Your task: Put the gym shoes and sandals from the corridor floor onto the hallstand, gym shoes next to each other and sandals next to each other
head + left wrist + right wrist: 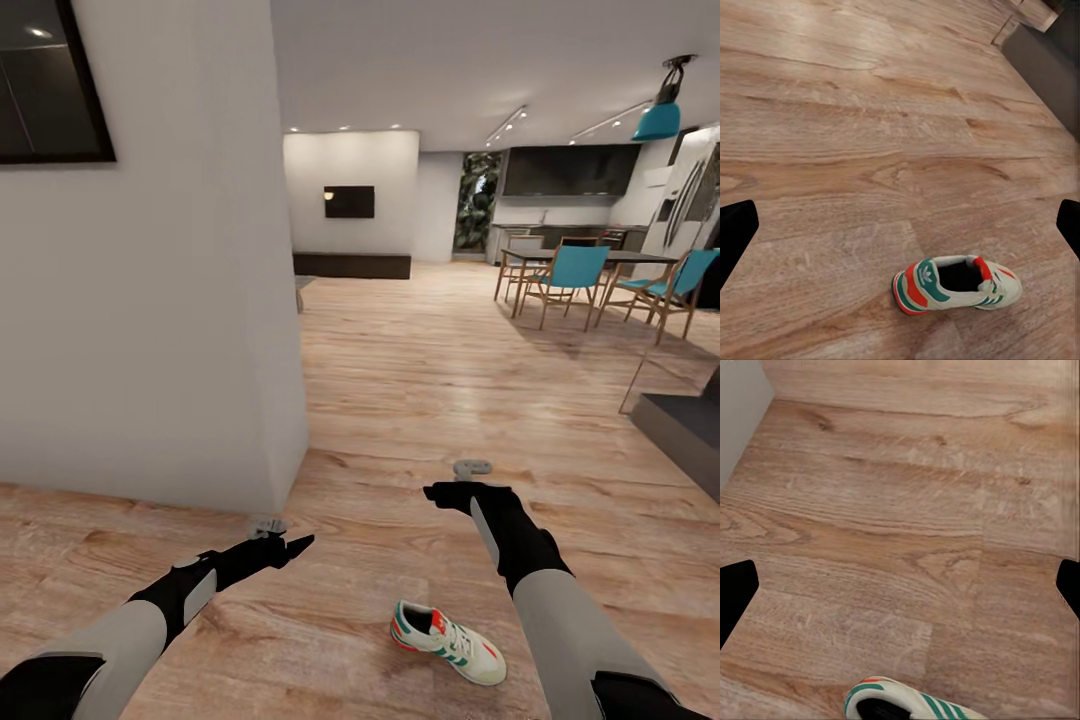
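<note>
Clearly little is done: one gym shoe lies on the floor between the two arms, upright on its sole, white with green stripes and red-orange heel, ungrasped. Both the left end effector and right end effector hover above it, released and empty. All four placements look outstanding.

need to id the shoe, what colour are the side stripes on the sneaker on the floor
Green stripes on the white gym shoe, with red-orange at the heel; the left wrist view shows it best.
</note>
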Robot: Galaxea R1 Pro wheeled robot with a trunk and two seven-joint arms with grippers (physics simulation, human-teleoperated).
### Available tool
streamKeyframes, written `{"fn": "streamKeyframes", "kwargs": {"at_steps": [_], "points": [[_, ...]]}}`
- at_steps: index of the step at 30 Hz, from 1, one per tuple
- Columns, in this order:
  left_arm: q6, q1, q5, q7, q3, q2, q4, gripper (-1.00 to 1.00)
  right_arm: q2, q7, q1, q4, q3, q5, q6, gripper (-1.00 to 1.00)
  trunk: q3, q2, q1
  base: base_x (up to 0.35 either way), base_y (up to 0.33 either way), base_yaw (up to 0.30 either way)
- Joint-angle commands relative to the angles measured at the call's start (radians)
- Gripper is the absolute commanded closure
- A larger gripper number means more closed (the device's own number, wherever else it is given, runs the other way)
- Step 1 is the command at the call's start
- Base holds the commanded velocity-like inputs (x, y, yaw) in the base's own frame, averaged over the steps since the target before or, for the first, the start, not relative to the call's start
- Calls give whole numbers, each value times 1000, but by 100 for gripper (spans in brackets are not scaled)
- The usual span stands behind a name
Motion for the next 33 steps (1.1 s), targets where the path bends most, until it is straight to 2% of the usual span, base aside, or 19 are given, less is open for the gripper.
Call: {"fn": "streamKeyframes", "kwargs": {"at_steps": [1, 33], "points": [[-5, -1, 5, -2, -5, 1, 1, -100, 2, 8, -1, -1, -6, 11, 4, -100, 0, 0, 0, 0, 0, -228], [-5, -1, 5, -2, -5, 1, 1, -100, 2, 9, 0, 0, -7, 11, 5, -100, 21, 0, 0, 0, 0, -265]]}}
